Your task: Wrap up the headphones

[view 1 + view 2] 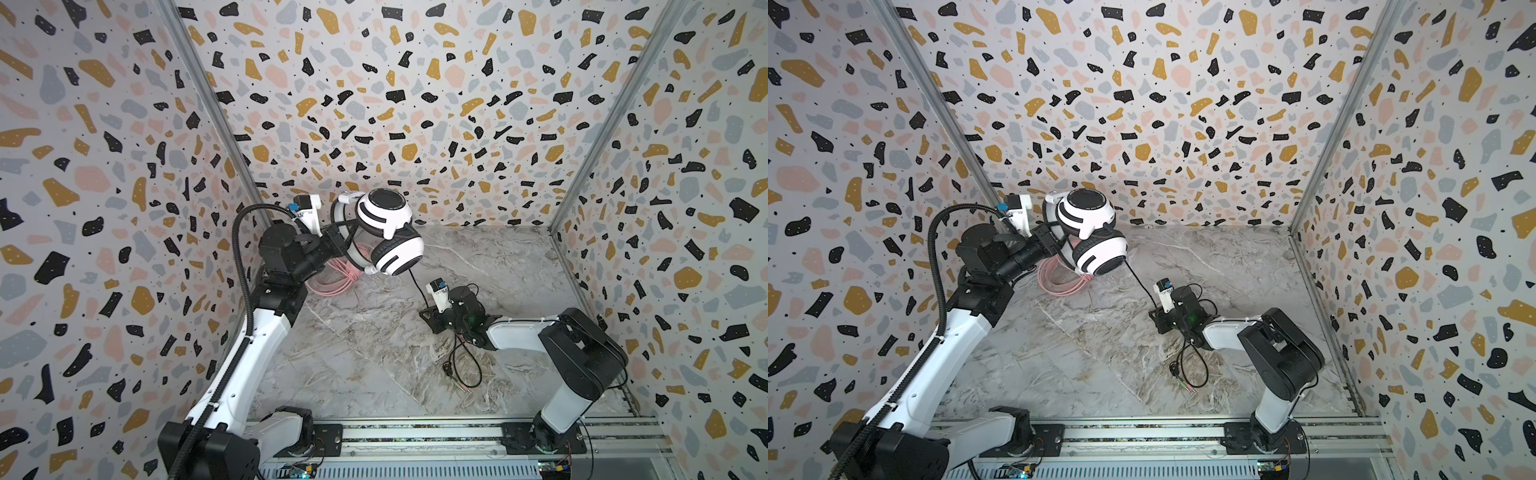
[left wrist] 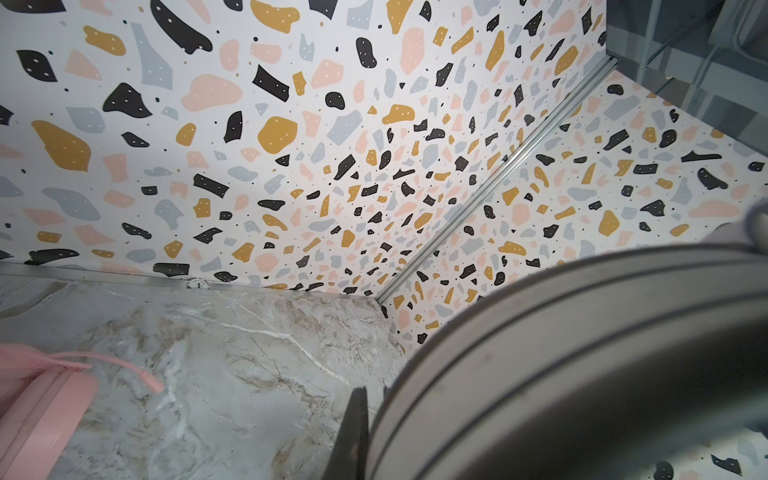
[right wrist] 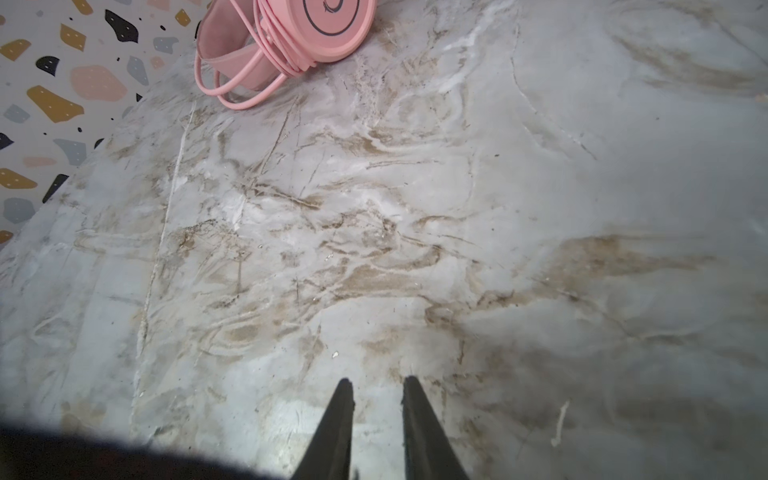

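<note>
My left gripper (image 1: 338,240) (image 1: 1054,242) is shut on the thin band of the white-and-black headphones (image 1: 386,216) (image 1: 1088,214) and holds them up off the table at the back left. In the left wrist view the band (image 2: 540,374) lies against one dark finger (image 2: 355,432). Their black cable (image 1: 417,286) (image 1: 1139,284) runs down past my right gripper (image 1: 429,315) (image 1: 1157,318) and loops on the table (image 1: 467,365). That gripper (image 3: 376,384) is low over the marble, open, with nothing between its fingers. The pink headphones (image 3: 291,37) (image 2: 37,407) (image 1: 336,280) lie under the lifted pair, cable wound round them.
The marble table (image 1: 365,353) is boxed in by terrazzo-patterned walls (image 1: 124,166) on three sides. The cable's plug end (image 1: 462,387) lies front right of the middle. A metal rail (image 1: 415,434) carrying both arm bases runs along the front edge.
</note>
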Robot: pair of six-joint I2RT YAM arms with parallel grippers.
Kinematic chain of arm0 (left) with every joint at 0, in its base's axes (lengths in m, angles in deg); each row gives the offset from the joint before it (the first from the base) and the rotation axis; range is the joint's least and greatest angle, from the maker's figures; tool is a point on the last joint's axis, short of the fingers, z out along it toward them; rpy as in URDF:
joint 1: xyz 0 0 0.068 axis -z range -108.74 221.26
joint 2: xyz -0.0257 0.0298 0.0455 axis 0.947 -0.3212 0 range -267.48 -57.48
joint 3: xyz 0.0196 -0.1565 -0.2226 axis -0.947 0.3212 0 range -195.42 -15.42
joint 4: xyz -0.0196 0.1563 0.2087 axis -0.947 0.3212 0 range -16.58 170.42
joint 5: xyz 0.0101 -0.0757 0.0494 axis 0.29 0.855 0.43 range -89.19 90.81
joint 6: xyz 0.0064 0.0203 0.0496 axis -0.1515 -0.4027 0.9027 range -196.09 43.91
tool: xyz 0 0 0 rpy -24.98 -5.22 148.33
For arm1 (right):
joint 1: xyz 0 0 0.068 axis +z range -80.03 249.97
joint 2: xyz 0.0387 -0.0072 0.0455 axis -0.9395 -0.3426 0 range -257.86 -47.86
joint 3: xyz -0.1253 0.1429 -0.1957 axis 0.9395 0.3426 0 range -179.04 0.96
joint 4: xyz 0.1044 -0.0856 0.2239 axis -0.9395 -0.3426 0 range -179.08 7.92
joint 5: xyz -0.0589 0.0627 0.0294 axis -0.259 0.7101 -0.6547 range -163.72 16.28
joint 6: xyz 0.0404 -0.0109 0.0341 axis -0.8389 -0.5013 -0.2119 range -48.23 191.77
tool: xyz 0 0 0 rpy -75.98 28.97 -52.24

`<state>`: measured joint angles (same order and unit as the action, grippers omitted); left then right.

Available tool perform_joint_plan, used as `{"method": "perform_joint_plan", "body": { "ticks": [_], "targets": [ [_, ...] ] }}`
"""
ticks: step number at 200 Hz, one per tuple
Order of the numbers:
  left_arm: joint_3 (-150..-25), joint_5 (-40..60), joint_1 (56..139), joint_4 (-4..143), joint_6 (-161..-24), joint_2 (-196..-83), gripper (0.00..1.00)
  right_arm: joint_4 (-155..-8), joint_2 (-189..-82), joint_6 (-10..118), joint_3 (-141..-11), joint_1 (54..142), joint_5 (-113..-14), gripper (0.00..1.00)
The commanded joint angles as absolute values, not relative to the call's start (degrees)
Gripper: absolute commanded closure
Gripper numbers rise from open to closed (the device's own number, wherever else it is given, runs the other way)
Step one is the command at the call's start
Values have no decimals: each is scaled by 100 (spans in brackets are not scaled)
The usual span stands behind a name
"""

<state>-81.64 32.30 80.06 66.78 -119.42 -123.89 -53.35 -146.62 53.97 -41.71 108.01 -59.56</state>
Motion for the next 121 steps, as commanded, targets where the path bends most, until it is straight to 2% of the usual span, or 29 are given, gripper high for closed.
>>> {"method": "perform_joint_plan", "body": {
  "ticks": [1,62,96,121],
  "targets": [
    [-8662,3399,8023,6401,-12378,-12349,100,-4977,-14805,5469,-4417,10803,-5801,76],
    [-9522,3421,8023,6062,-13092,-12789,100,-4190,-14938,5158,-3752,10828,-5433,76],
    [-9870,3389,8014,5944,-13392,-13030,100,-3999,-14863,5088,-3447,10880,-5432,89],
    [-10041,3128,8009,5972,-13342,-13171,100,-3947,-14661,5030,-3201,10952,-5407,92]
  ]
}}
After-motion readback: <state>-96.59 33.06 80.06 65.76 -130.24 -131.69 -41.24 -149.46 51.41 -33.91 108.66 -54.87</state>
